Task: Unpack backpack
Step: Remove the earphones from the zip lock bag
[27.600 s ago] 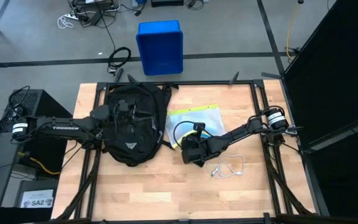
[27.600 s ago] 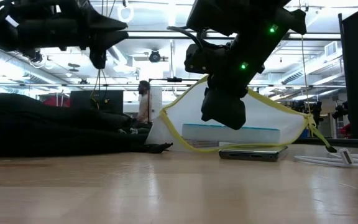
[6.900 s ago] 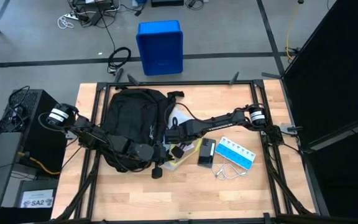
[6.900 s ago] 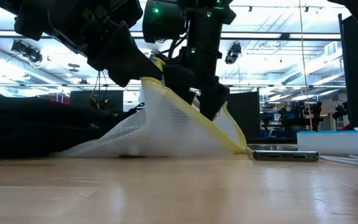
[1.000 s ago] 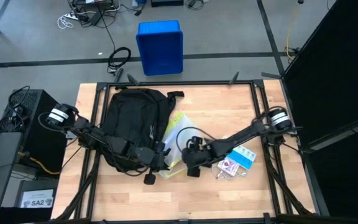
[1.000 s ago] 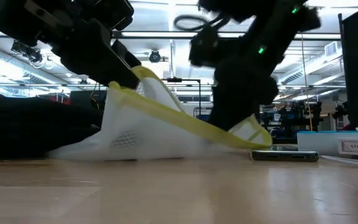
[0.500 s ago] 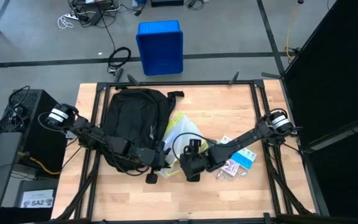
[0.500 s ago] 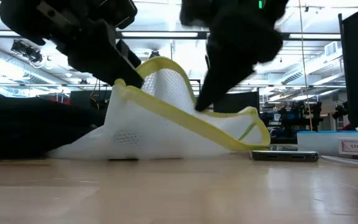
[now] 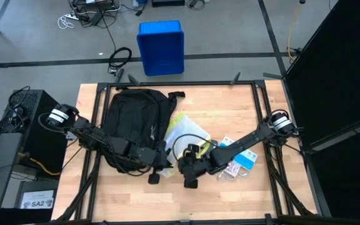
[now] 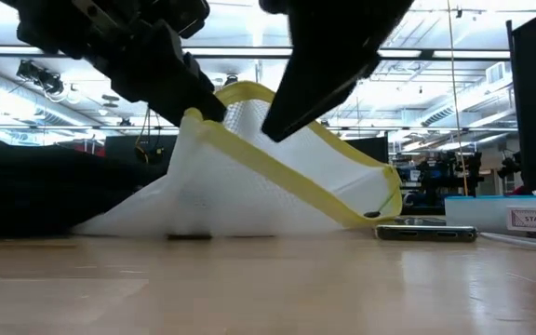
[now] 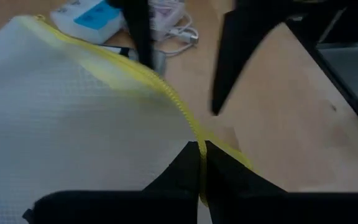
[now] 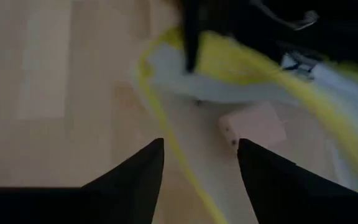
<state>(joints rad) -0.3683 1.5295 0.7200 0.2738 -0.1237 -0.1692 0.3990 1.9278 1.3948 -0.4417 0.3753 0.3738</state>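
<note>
Backpack [image 9: 133, 119] contents sit in a mesh pouch [image 10: 249, 181] whose yellow rim the left gripper [image 11: 201, 163] clenches to hold it agape, while the right gripper [image 12: 197, 158], jaws parted, hovers at its mouth.

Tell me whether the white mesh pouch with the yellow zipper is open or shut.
Open. The white mesh pouch's yellow mouth gapes in the right wrist view, a small tan block inside; the left gripper pinches its zipper edge.

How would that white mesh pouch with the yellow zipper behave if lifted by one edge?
Probably floppy: the pouch drapes like a tent from the edge that the left fingers pinch. Likely light, since that one pinch holds it up. Its open mouth gapes near the right gripper, so contents might slide out.
</note>
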